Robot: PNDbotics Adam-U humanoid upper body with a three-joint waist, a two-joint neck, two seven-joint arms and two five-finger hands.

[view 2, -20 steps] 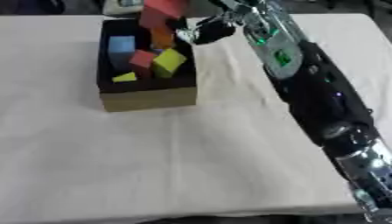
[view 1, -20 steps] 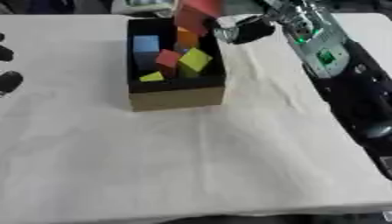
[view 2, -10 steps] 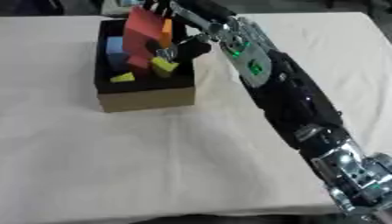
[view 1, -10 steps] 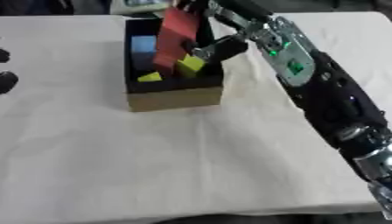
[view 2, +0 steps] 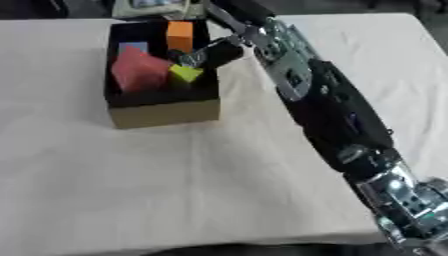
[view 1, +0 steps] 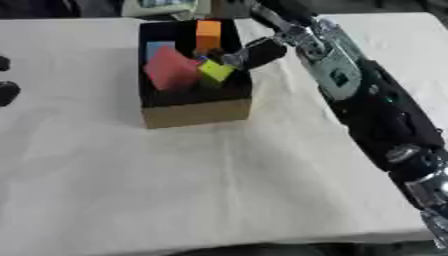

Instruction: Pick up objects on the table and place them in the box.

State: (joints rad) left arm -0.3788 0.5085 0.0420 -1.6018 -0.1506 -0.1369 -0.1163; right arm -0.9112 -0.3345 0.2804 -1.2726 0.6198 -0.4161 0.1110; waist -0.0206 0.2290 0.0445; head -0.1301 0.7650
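One box [view 1: 194, 111] stands on the desk [view 1: 219, 175], toward its far left part, with tan outer walls and a dark inside. Five blocks can be counted in it: two red blocks at the left middle, one tilted in front of the other, one orange block [view 1: 208, 34] upright at the far side, one blue block [view 1: 157, 48] against the far left wall, partly behind the red ones, and one yellow-green block [view 1: 215, 71] at the right, just beside the red blocks. Other pieces may lie hidden under these; the dark interior does not let that be judged.

The right arm comes in from the lower right and stretches across the cloth-covered desk to the box. The right hand [view 1: 255, 52] is at the right wall of the box, its dark fingers reaching over the rim close to the yellow-green block. They do not hold that block; whether they touch it cannot be told, since the hand is blurred and dark against the box's inside.

At the left edge of the left eye view, two dark rounded parts of the left hand [view 1: 7, 92] show; how its fingers stand cannot be told either.
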